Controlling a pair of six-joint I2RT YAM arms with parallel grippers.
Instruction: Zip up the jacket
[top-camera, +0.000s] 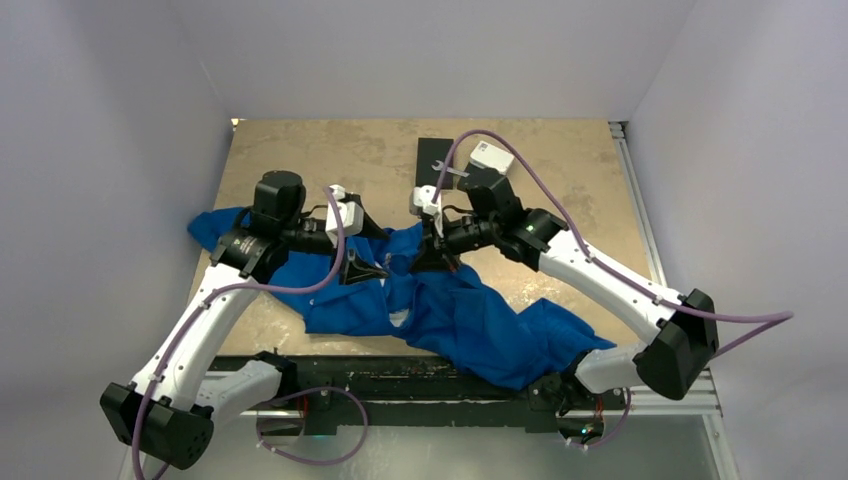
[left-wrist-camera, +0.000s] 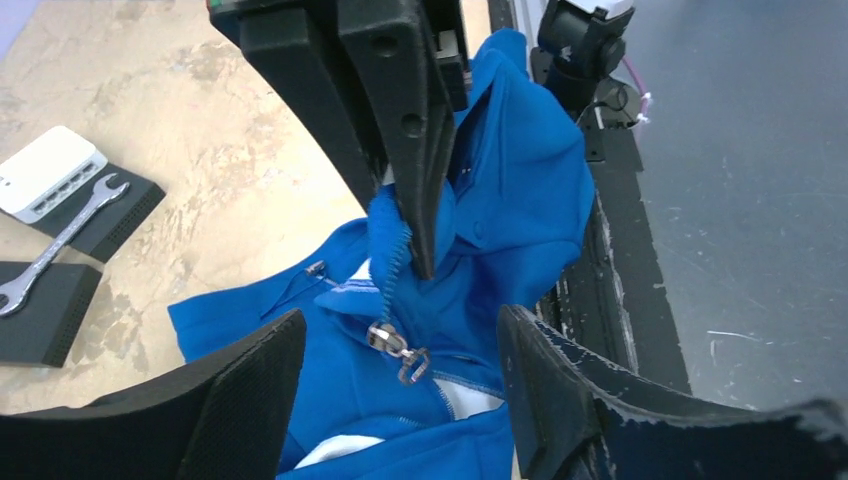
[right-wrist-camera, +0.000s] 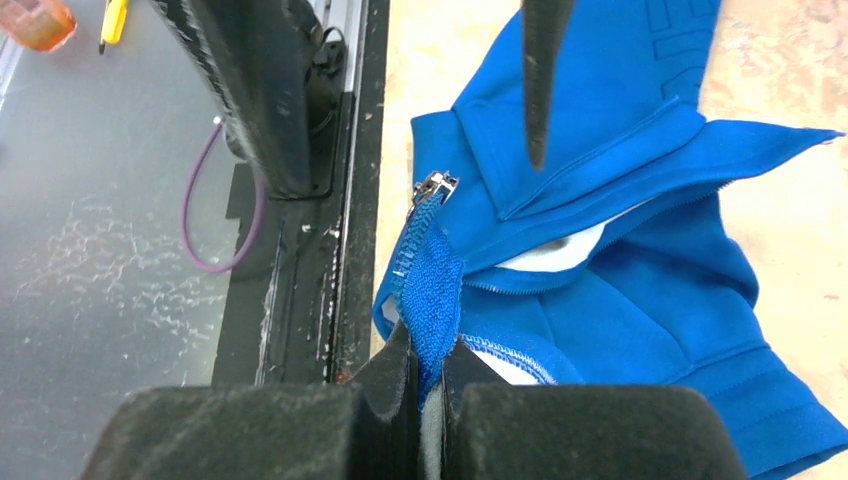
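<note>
Holding zipper edge (right-wrist-camera: 425, 290) of jacket (right-wrist-camera: 640, 330) taut with clamped right claw (right-wrist-camera: 428, 375), so spread, empty left claw (left-wrist-camera: 400, 320) can straddle the slider (left-wrist-camera: 385, 338).

Royal-blue jacket (top-camera: 450, 310) with white lining (right-wrist-camera: 560, 250); its zipper tape (right-wrist-camera: 428, 270) is blue, the slider (left-wrist-camera: 398, 350) silvery; the tabletop (top-camera: 330, 160) is mottled tan and brown; the wrench (left-wrist-camera: 60, 245) is silver, the foam blocks (left-wrist-camera: 45, 310) black, the small box (left-wrist-camera: 50, 172) white; purple cable (right-wrist-camera: 186, 215); white arms (top-camera: 600, 280) with black joints.
</note>
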